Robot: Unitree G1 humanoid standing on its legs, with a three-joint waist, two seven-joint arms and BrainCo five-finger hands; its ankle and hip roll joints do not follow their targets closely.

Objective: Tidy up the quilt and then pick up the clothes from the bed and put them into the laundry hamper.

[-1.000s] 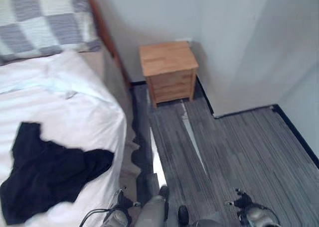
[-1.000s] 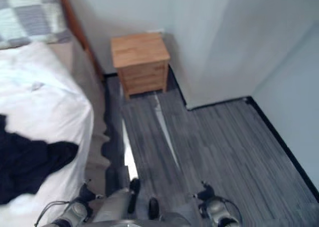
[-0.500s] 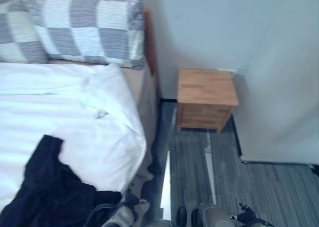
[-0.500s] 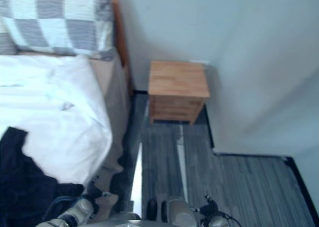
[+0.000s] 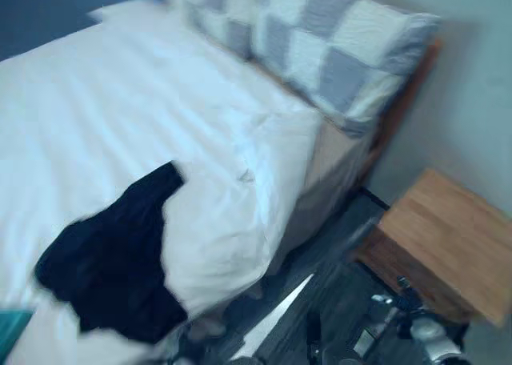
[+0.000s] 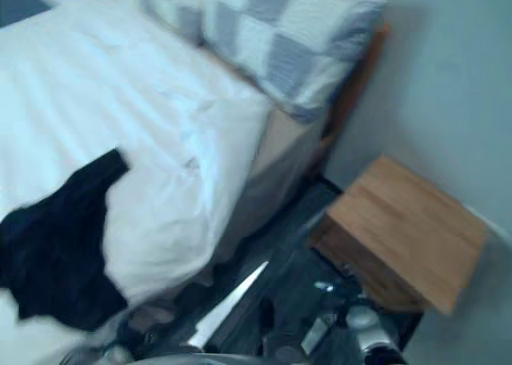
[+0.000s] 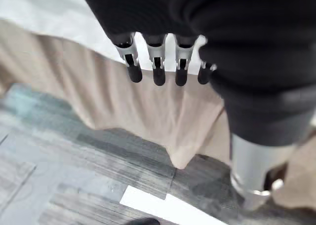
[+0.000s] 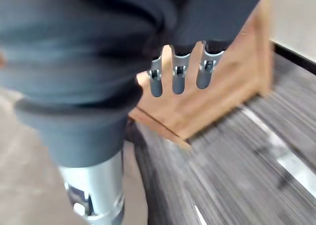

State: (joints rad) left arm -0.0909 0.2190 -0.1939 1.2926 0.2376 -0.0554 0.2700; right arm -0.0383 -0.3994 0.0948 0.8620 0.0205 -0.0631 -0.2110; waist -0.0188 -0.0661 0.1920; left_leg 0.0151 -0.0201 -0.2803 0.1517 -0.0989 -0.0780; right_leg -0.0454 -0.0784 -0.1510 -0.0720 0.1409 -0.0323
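A white quilt covers the bed, rumpled at its corner near the pillows. A black garment lies crumpled on the quilt near the bed's near edge, also seen in the right eye view. My left hand hangs beside the beige bed skirt above the floor, fingers straight and holding nothing. My right hand hangs in front of the wooden nightstand, fingers straight and empty.
Grey-and-white checked pillows lean on the wooden headboard. The nightstand stands right of the bed against the wall. Dark striped floor runs between the bed and the nightstand. Something teal shows at the lower left corner.
The whole picture has swung left toward the bed, so the camera moved. The garment, quilt and nightstand themselves have not moved.
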